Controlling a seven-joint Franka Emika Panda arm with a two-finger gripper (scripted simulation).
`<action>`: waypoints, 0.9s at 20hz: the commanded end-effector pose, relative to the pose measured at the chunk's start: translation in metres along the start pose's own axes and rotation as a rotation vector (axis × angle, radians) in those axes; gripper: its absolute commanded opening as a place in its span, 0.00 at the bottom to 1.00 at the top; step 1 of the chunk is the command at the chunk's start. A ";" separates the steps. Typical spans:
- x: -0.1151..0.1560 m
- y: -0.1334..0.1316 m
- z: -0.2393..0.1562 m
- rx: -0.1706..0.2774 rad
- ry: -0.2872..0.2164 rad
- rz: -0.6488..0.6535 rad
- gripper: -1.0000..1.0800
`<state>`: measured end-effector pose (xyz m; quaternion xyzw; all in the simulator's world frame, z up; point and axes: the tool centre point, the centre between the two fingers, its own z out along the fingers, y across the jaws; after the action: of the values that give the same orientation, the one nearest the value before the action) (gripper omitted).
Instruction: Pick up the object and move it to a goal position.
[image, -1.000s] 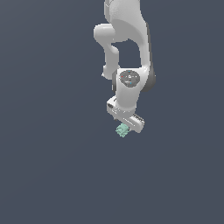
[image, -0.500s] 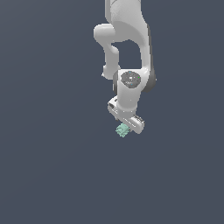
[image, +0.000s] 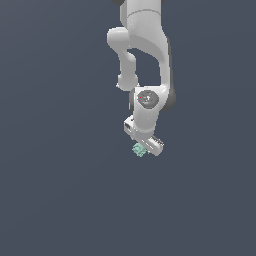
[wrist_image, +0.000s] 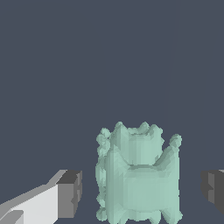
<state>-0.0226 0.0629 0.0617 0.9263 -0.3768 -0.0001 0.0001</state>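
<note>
The object (wrist_image: 138, 177) is a pale mint-green lumpy thing with jagged edges, sitting on the dark grey floor. In the wrist view it stands between the two dark finger pads (wrist_image: 70, 194), with a clear gap on each side, so the pads do not touch it. My gripper (wrist_image: 141, 192) is open around it. In the exterior view the object (image: 139, 149) peeks out just below the white hand, and the gripper (image: 143, 146) is right over it, its fingertips mostly hidden by the hand.
The white arm (image: 145, 55) reaches down from the top of the exterior view. Plain dark grey floor (image: 55, 190) surrounds the object on every side.
The hand has come down a little closer over the object. The object itself has not moved.
</note>
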 end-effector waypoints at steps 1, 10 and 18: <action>0.000 0.000 0.011 0.000 0.000 0.001 0.96; 0.000 -0.001 0.019 0.000 0.000 0.001 0.00; 0.001 -0.001 0.017 0.001 0.001 0.001 0.00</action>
<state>-0.0214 0.0631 0.0441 0.9260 -0.3775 0.0006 -0.0004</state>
